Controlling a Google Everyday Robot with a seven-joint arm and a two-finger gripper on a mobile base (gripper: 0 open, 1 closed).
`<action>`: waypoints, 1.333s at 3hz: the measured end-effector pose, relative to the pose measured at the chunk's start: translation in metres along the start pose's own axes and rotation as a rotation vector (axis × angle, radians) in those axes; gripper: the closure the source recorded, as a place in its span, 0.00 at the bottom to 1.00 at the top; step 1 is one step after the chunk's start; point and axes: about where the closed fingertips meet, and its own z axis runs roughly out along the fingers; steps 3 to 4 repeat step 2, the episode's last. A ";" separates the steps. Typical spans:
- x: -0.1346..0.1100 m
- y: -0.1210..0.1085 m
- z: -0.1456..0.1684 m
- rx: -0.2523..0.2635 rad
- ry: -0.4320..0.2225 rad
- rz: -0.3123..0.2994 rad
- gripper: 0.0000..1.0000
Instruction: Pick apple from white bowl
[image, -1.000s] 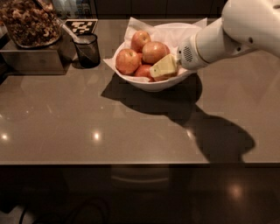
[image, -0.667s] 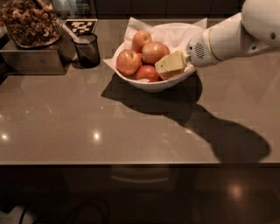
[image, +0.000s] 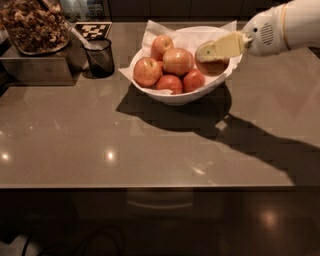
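Note:
The white bowl (image: 186, 95) stands at the back middle of the counter, lined with crumpled white paper and holding several apples. My gripper (image: 206, 58) reaches in from the right, over the bowl's right side. Its cream upper finger (image: 220, 47) lies across the top of the apple (image: 214, 68), which hangs close under it and looks gripped, just above the paper. The lower finger is hidden behind the apple. The other apples, among them a large one (image: 177, 61) and a smaller red one (image: 194, 80), lie in the left and front of the bowl.
A small dark glass cup (image: 100, 57) with a spoon stands left of the bowl. A metal box (image: 40, 70) carrying a tray of brown food is at the far left. A checkered marker (image: 92, 30) lies behind the cup. The counter's front edge runs across the lower middle.
My gripper has moved up and to the right, from low over the front right of the bowl, with the apple under its finger. A smaller red apple it covered now shows.

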 end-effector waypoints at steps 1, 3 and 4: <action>-0.036 0.003 -0.004 -0.066 -0.049 -0.036 1.00; -0.067 0.016 0.005 -0.147 -0.067 -0.079 1.00; -0.067 0.016 0.005 -0.147 -0.067 -0.079 1.00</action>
